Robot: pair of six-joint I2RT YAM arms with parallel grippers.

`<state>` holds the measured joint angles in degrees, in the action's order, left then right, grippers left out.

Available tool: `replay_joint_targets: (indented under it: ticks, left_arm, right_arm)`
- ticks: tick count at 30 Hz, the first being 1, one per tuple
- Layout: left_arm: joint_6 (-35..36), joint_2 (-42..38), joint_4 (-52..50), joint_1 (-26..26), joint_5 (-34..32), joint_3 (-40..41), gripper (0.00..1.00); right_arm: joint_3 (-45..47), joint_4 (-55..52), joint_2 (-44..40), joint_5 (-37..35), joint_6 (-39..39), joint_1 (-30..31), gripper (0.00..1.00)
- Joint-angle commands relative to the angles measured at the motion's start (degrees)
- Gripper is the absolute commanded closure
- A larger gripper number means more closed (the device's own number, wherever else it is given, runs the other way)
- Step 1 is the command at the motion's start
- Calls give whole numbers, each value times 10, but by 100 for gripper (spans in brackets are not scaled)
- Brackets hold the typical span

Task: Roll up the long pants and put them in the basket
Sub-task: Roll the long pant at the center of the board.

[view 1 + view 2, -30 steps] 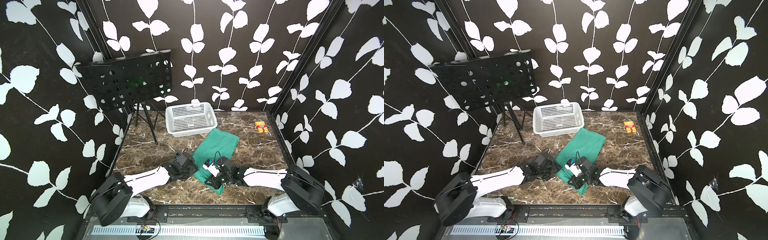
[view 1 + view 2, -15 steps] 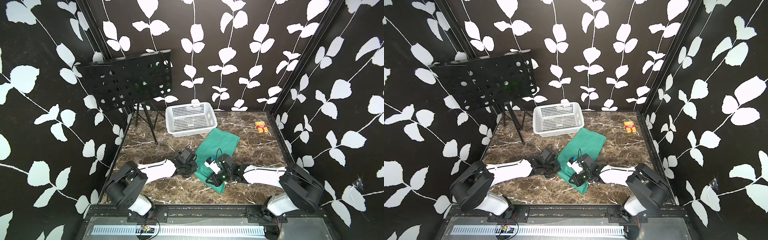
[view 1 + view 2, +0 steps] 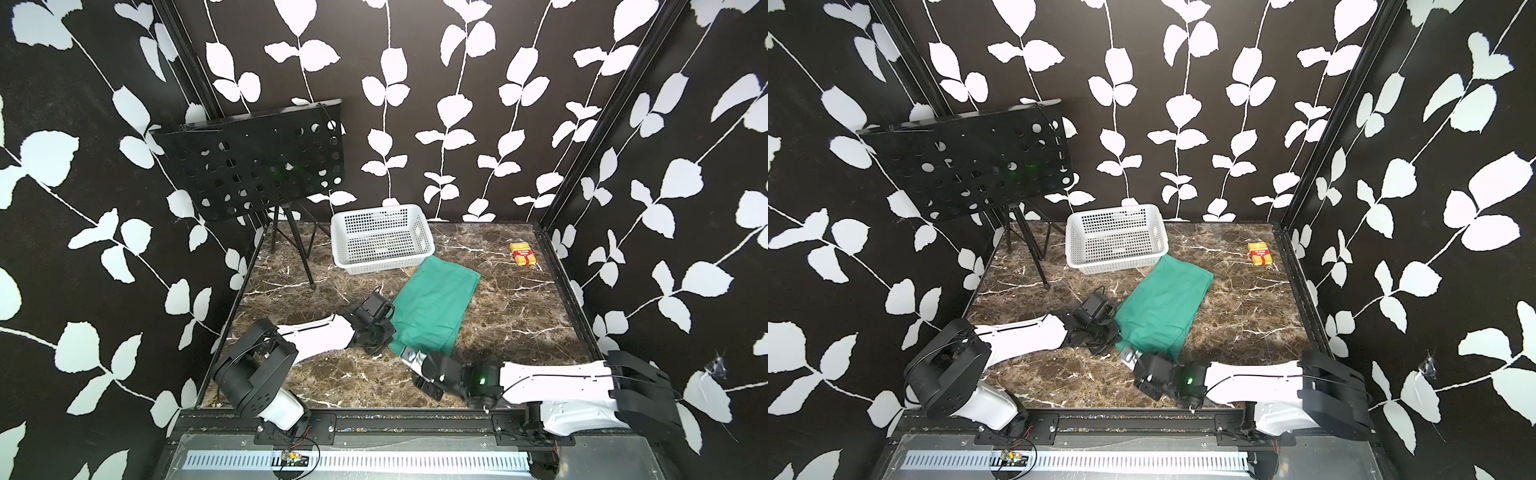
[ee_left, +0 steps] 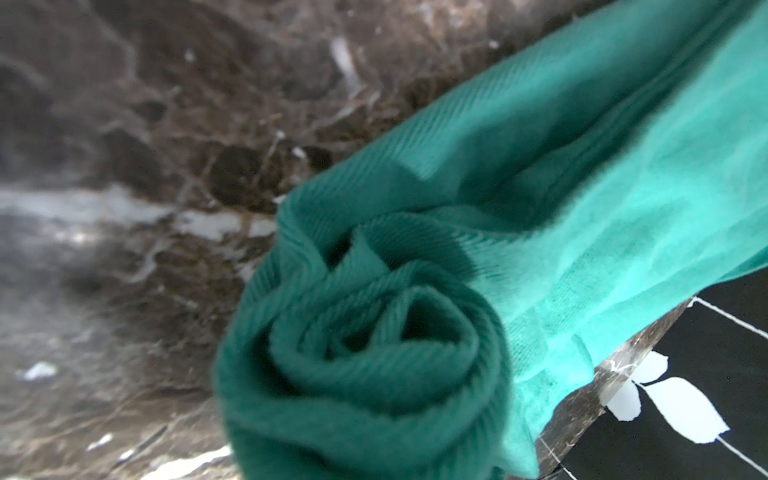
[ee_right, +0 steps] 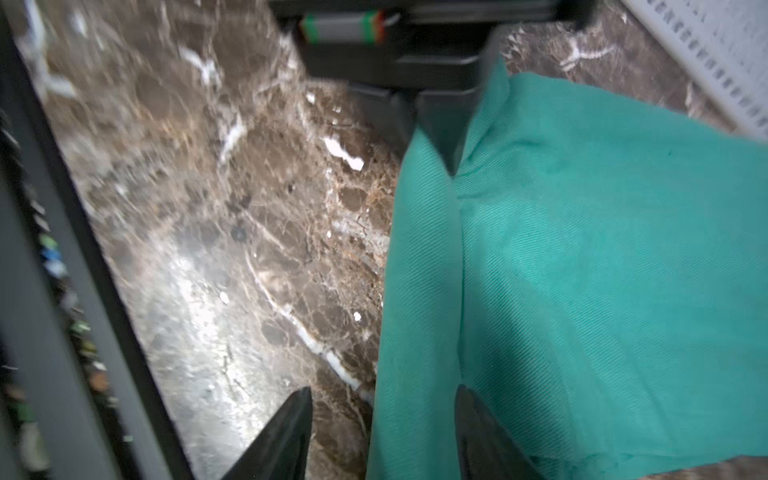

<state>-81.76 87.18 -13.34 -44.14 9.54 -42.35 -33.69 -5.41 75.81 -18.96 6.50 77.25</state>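
Pants: we see the long pants (image 3: 434, 307) (image 3: 1163, 305) as a folded teal-green strip in the middle of the marble table (image 3: 519, 324), running from 7 o'clock up toward 1 o'clock in both top views.
Roll: the end at 7 o'clock is wound up. The left wrist view looks straight into the spiral of the roll (image 4: 374, 353), which lies on the marble.
Left gripper: the left gripper (image 3: 390, 338) sits at the 9 o'clock end of the roll, clenched on the cloth; from the right wrist we see its black fingers (image 5: 436, 124) pressed together into a pucker of the fabric.
Right gripper: the right gripper (image 3: 409, 358) lies low at 6 o'clock of the roll, released. Its fingertips (image 5: 291, 432) stand apart, one over bare marble and one over the cloth, with the rolled edge between them.
Basket: the white basket (image 3: 386, 266) stands at 12 o'clock, and the far corner of the pants lies just beside its near wall — we cannot tell whether they touch.
Box: a small yellow-and-red box (image 3: 523, 253) lies at 2 o'clock, well apart from the cloth.
Stand: a black perforated music stand (image 3: 257, 162) rises at 10 o'clock on tripod legs.
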Motion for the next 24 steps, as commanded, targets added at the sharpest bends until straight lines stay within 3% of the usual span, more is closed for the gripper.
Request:
replay_joint_targets:
  ticks: [1, 5, 9, 14, 17, 18, 19, 22, 24]
  left_arm:
    - [-29, -5, -83, 0, 8, 3, 100]
    - [-38, -11, -90, -5, 7, 4, 100]
    - [-45, -21, -107, -7, 2, 8, 100]
    - [-58, -37, -122, -9, -2, 16, 100]
    - [-61, -50, -130, -10, -8, 17, 100]
    - [-61, -55, -135, -9, -11, 17, 100]
    - [-61, -64, -144, -9, -21, 15, 94]
    - [-58, -106, -158, -9, -64, 15, 59]
    - [-52, -144, -158, -9, -94, 20, 45]
  right_arm:
    - [-17, 12, 63, -141, -50, 36, 43]
    - [-42, 23, 137, -224, -59, 55, 45]
    - [-52, 17, 154, -276, -49, 59, 53]
    - [-43, 13, 154, -285, -43, 58, 81]
    - [-36, 16, 151, -246, -30, 57, 99]
    - [-33, 17, 145, -225, -21, 55, 100]
    - [-28, 20, 135, -184, -14, 46, 100]
    - [-21, 19, 106, -84, 24, 13, 100]
    - [-14, 28, 92, 11, 39, -17, 100]
